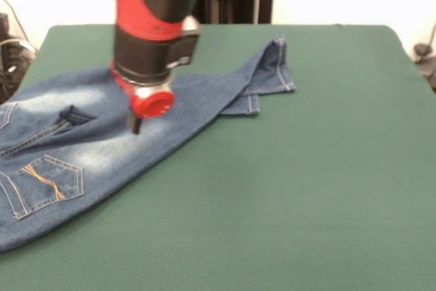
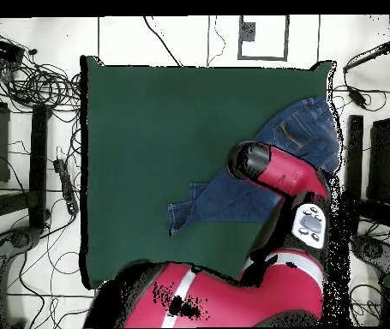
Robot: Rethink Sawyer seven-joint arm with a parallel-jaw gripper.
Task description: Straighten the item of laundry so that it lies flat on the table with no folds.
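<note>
Denim jeans spread across the green counter toward 9 o'clock in the front view, hems folded near 12. End effector low over the thigh area, touching or just above; grip state impossible to tell.

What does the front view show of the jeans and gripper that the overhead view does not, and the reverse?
Only the front view shows the gripper low over the jeans. Only the overhead view shows the whole table, with the jeans near one edge and the arm hiding their middle. Both show the leg ends folded over, so the jeans are not yet flat.
</note>
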